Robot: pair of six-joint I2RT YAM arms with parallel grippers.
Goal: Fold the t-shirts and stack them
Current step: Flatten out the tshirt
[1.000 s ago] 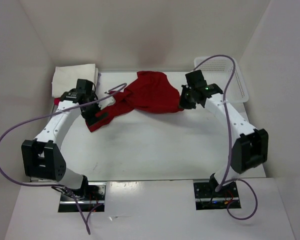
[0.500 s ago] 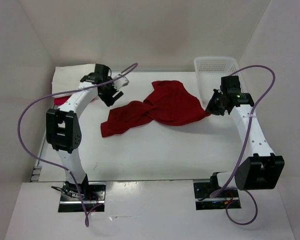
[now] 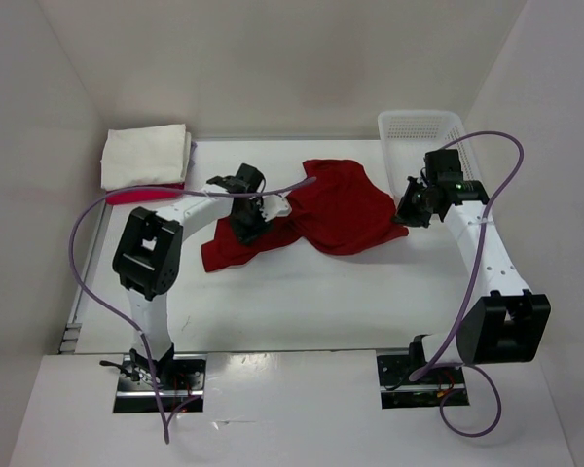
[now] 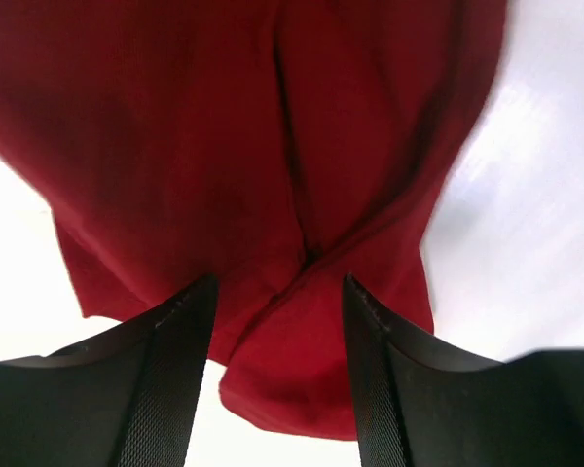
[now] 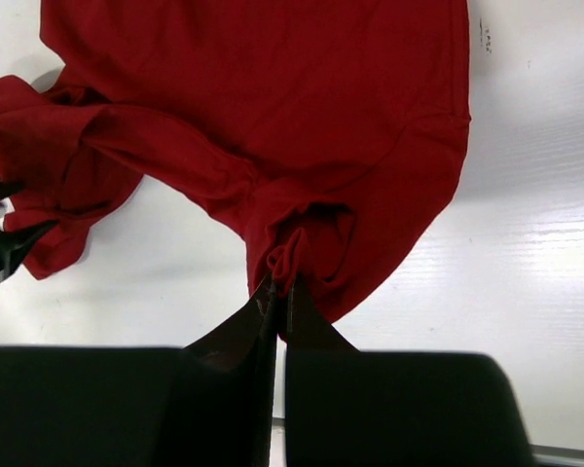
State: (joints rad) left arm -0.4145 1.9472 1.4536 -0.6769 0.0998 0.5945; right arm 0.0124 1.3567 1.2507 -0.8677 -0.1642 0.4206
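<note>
Right claw, pressed together, pinched the dark red t-shirt by its edge at frame right, anchoring it; left claw stood spread astride a crease, presumably to grasp it.

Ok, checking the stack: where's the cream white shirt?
Top view: the cream white shirt lies folded at the table's far left corner, a magenta-pink shirt peeking out along its near edge.
</note>
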